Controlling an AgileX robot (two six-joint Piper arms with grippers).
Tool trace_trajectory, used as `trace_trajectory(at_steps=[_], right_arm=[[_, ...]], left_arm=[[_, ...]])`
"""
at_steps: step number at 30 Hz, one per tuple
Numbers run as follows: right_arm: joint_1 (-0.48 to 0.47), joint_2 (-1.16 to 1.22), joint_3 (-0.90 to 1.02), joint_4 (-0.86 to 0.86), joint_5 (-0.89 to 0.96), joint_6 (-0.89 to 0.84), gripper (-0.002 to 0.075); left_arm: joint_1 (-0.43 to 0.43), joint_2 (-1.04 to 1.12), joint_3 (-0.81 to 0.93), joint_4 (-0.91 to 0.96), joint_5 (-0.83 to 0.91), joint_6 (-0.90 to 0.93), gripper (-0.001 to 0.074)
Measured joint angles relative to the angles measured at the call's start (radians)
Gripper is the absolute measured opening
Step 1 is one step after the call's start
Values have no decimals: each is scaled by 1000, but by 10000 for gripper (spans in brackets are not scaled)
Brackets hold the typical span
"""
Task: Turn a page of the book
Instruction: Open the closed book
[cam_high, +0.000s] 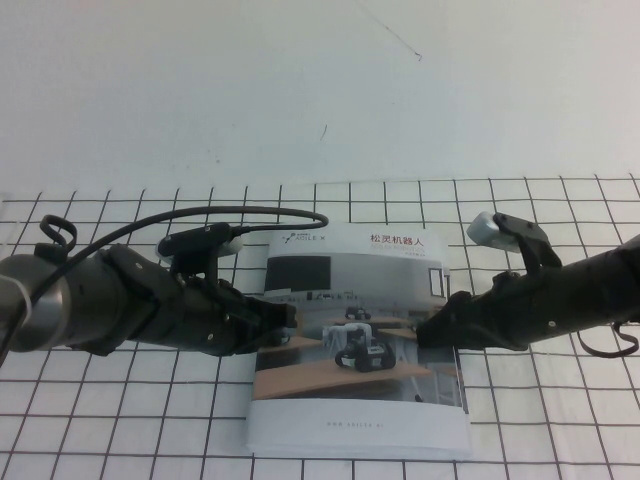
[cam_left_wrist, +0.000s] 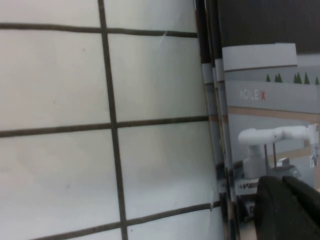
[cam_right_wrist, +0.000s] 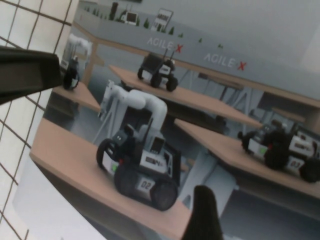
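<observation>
Right gripper is hovering with its fingers spread apart over the right edge of the thin white softcover booklet, gripping nothing. Left gripper is resting at the booklet's left edge, its fingers impossible to judge, while the booklet is lying closed on the black-gridded white table with its glossy photo-printed front leaf flat.

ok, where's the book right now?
The book lies closed on the grid mat's center in the high view, left gripper at its left edge, open right gripper at its right.
</observation>
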Motion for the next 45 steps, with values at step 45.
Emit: trace_trajectory(at_steps=[45], right_arm=[[-8, -87, -9, 219, 216, -123, 505]], left_arm=[[3, 15, 0, -31, -71, 19, -3]])
